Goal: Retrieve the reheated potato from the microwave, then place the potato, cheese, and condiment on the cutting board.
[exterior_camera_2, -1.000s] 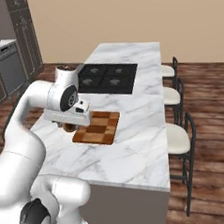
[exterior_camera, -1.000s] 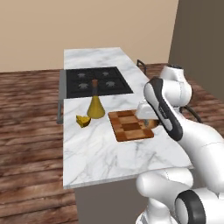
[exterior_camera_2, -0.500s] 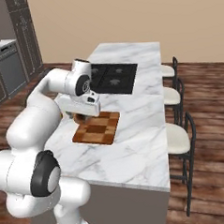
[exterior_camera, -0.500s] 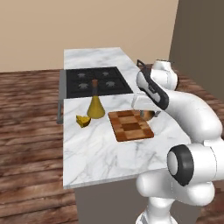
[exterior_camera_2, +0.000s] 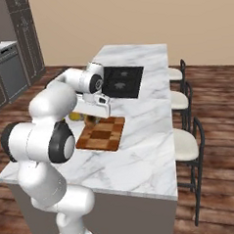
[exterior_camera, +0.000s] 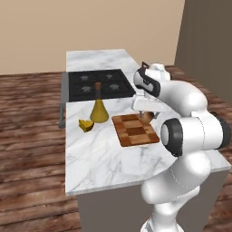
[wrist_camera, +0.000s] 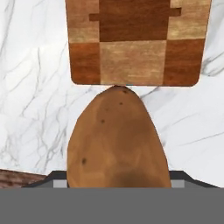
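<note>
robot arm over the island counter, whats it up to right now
The white arm's gripper is holding the potato just above the marble counter, at the edge of the checkered cutting board, whose surface is bare. In the hand view the potato sits close in front of the camera with the board just past it. The cheese and the condiment bottle sit on the counter to the board's left, in front of the black cooktop.

Tan-brown potato point(wrist_camera: 118, 140), checkered brown board point(wrist_camera: 135, 43)
</note>
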